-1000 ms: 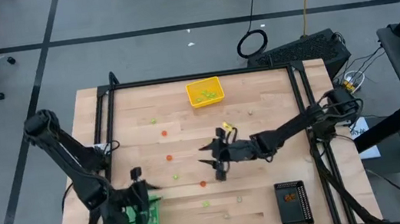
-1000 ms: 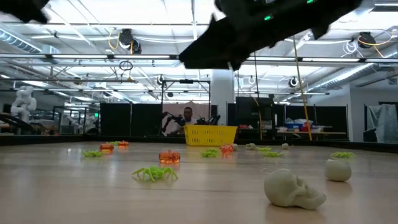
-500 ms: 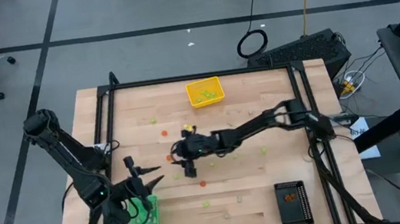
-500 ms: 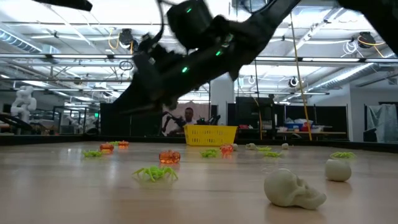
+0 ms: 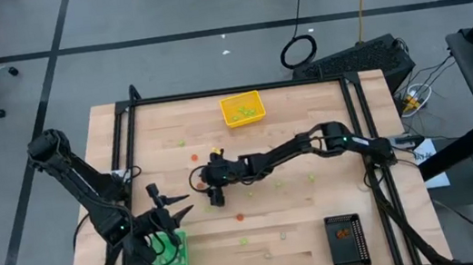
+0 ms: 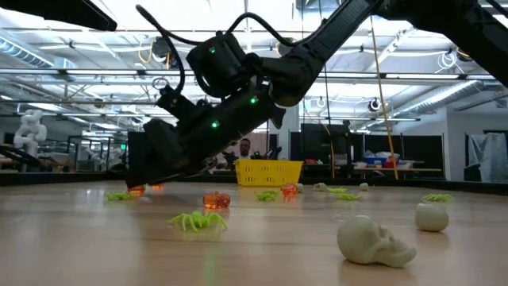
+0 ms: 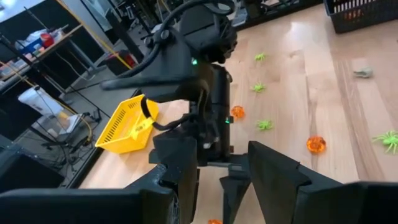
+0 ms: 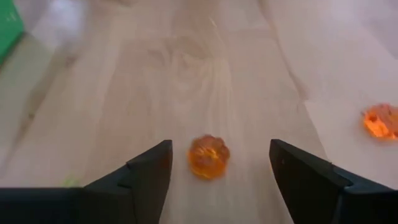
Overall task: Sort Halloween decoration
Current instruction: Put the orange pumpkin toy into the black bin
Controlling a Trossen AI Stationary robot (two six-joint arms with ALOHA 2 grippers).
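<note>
Small Halloween decoration pieces lie scattered on the wooden table: orange pumpkins [image 5: 239, 216], light green spiders [image 6: 197, 222] and a pale skull [image 6: 373, 241]. My right gripper [image 8: 221, 150] reaches low over the table's left middle [image 5: 200, 185]. It is open, and one orange pumpkin [image 8: 209, 157] lies on the wood just ahead of its fingertips, midway between them and untouched. My left gripper [image 5: 173, 205] hovers open over the far end of the green tray [image 5: 169, 262], holding nothing.
A yellow tray [image 5: 242, 109] with green pieces stands at the far middle. A black tray [image 5: 347, 240] with orange pieces stands at the near right. Another orange pumpkin [image 8: 380, 121] lies close to the right gripper. A black frame [image 5: 127, 138] edges the table.
My right gripper has swept from the table's middle toward its left edge and sunk close to the wood, arriving at an orange pumpkin. My left gripper has rolled about its wrist above the green tray, shifting a little toward the far side and rising slightly.
</note>
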